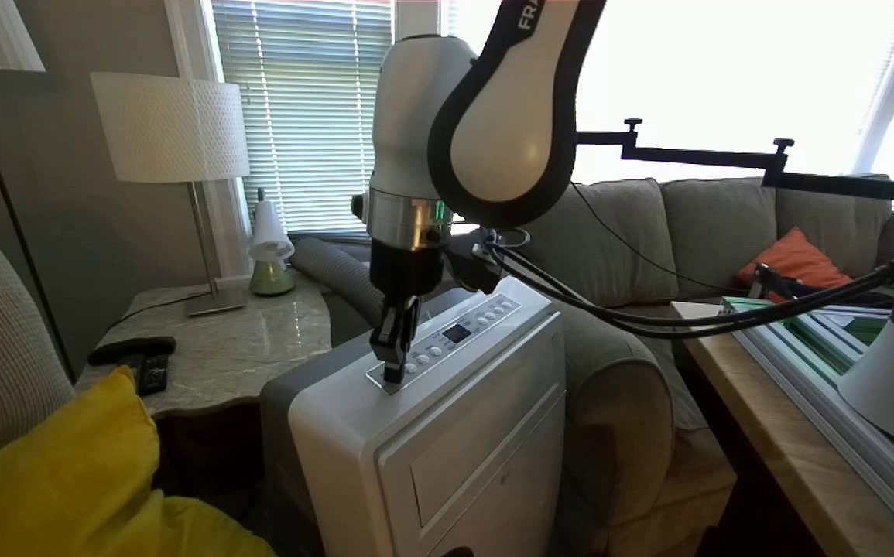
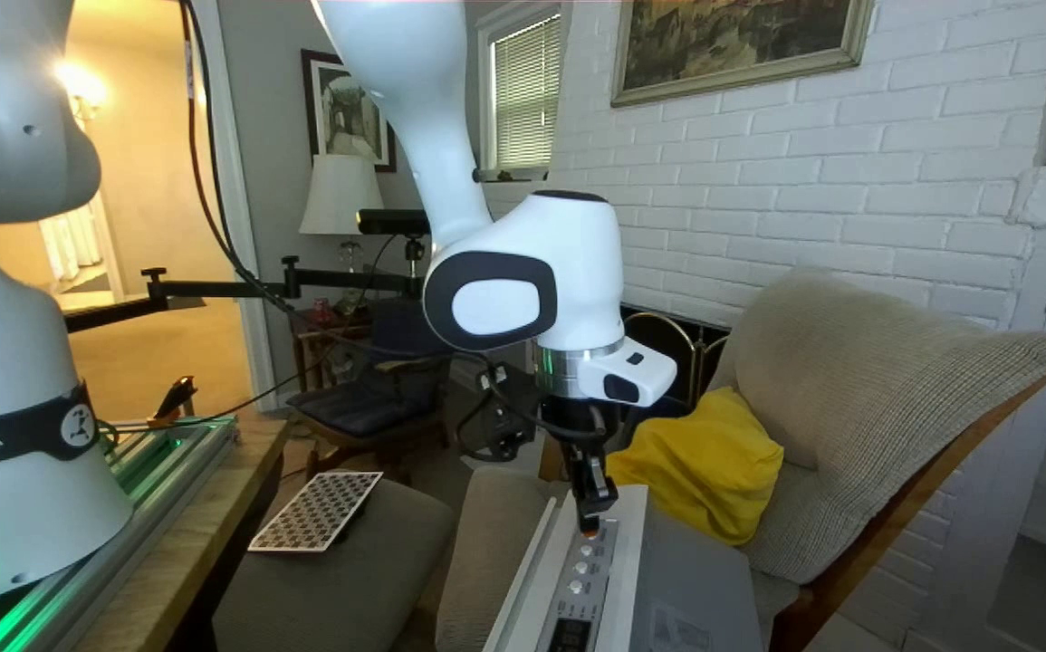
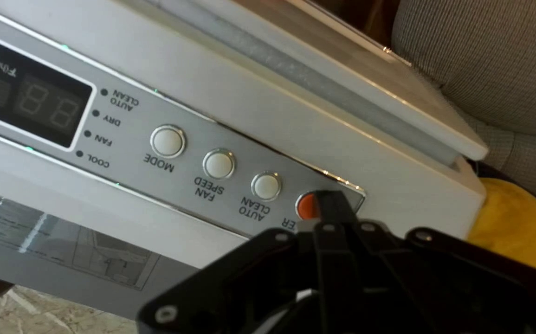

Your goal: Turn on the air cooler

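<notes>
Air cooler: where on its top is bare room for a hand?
Bare casing lies along both sides of the control strip, up to the long groove on one, and past the end near the orange button. Crowded: that button, partly hidden by the gripper, and the white buttons and display.

air cooler [image 1: 447, 441]; white, boxy; upright; display [image 3: 31, 95] dark; orange button [image 3: 306, 207] part-covered; near side table [image 1: 261, 340]

The air cooler [image 3: 207, 134] reads MODE, FAN SPEED, AUTO CLEAN (inverted), perhaps 88; robot base [image 2: 20, 421], EMIKA.
</notes>
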Motion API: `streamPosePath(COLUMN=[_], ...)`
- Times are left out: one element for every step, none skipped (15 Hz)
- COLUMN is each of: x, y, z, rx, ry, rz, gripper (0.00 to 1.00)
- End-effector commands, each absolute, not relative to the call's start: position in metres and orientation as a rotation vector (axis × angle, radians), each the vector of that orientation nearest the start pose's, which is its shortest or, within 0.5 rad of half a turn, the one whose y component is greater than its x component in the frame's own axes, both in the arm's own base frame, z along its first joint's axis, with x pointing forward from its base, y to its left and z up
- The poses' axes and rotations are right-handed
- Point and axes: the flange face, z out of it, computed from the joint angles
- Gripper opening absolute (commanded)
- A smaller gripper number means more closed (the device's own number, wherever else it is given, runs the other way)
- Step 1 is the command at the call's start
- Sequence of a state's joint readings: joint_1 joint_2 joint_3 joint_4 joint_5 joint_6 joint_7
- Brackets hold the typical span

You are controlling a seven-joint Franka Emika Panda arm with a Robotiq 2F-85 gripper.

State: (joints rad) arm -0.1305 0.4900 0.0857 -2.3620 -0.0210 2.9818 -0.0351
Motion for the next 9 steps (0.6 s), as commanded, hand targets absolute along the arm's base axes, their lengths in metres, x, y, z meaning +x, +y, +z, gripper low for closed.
streamPosePath(x=[0.514,0.514,0.514,0.513,0.511,0.509,0.508,0.508,0.508], y=[-0.023,-0.023,-0.024,-0.026,-0.028,-0.029,-0.03,-0.03,-0.031], z=[0.127,0.127,0.126,0.123,0.118,0.115,0.113,0.113,0.113], rx=[-3.096,-3.096,-3.096,-3.101,-3.107,-3.11,-3.112,-3.113,-3.114], ry=[-0.006,-0.005,-0.002,0.001,0.007,0.009,0.013,0.011,0.011], rz=[-0.179,-0.179,-0.177,-0.165,-0.143,-0.132,-0.12,-0.118,-0.118], gripper=[0.0,0.0,0.0,0.0,0.0,0.0,0.0,0.0,0.0])
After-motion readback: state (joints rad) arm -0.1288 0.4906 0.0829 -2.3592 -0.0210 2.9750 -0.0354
